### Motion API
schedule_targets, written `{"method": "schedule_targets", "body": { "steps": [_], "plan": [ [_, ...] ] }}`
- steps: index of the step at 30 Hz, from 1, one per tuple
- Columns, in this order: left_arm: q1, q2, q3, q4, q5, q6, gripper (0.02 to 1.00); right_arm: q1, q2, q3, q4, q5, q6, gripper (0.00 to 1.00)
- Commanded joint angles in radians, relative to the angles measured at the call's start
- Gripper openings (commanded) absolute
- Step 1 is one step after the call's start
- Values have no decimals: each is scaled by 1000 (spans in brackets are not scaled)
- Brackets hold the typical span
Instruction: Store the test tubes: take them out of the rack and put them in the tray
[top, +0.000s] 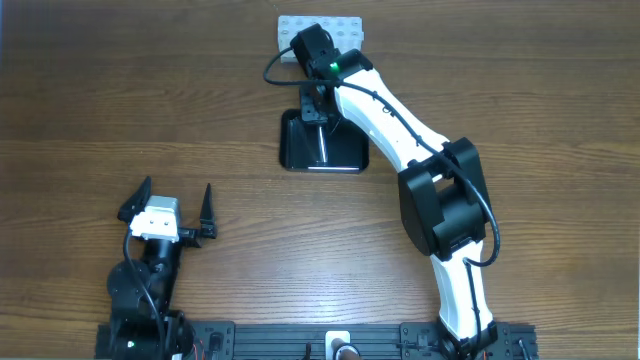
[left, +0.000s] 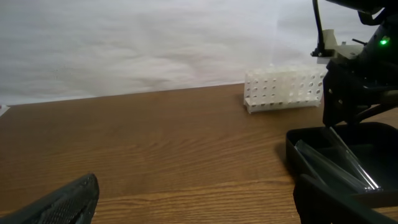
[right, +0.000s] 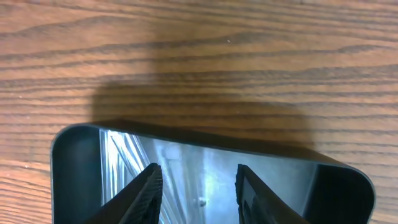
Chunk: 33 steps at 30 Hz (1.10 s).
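While the right claw (right: 198, 180) hangs released over the tray (top: 292, 150), tubes (top: 322, 146) lie lengthwise inside it, pointing at the rack (top: 352, 28) just beyond; the left claw (top: 172, 203), also spread, sits well apart near its base.

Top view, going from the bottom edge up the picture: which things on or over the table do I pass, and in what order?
left gripper → tray → rack. The right gripper overlaps tray and rack, so it is left out.
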Motion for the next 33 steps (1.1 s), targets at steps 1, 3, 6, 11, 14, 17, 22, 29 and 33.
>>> {"method": "schedule_targets", "body": {
  "steps": [1,3,6,11,14,17,22,29,33],
  "plan": [
    [6,-8,-4,-3,6,7,998,2,-52,-3,16,14,-1,384],
    [6,-8,-4,-3,6,7,998,-2,-104,-3,19,55,-1,384],
    [6,-8,-4,-3,6,7,1000,-11,-194,-3,19,123,-1,384],
    [6,-8,-4,-4,6,7,998,-30,-341,-3,20,279,-15,485],
    [6,-8,-4,-3,6,7,1000,-53,-417,-14,53,295,-121,711],
    [6,-8,-4,-3,6,7,1000,-109,-496,-90,179,267,-208,915],
    [6,-8,-4,-3,6,7,1000,-198,-676,-342,422,264,-241,993],
    [6,-8,-4,-3,6,7,998,-357,-1012,-798,719,204,-280,991],
    [6,-8,-4,-3,6,7,1000,-437,-1227,-1014,764,140,-298,991]
  ]
}}
